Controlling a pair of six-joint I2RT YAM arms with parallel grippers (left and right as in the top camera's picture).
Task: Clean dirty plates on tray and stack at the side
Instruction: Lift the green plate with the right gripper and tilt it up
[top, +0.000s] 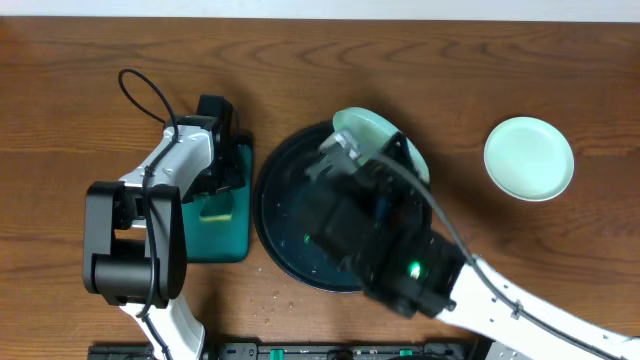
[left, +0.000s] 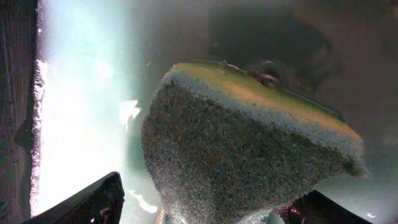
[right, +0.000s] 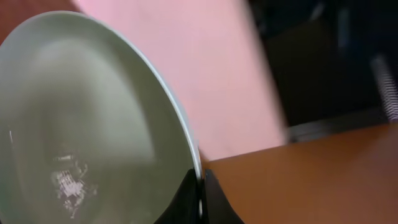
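Left side: your left gripper (left: 210, 190) sits low over the green sponge tray (top: 240, 235), jaws set either side of the sponge (left: 249, 155). Can't tell if they pinch it. Centre: black tray (top: 275, 225) on the bench (top: 80, 90). Your right gripper (right: 200, 199) reaches in over it, jaws clamped on the rim of a held mint plate (right: 81, 118), tilted above the tray's far-right edge, faint marks inside. Step looks like putting the sponge back; next you need the held plate set down. Far right: second mint plate (top: 528, 158) flat on the bench, looks clean.
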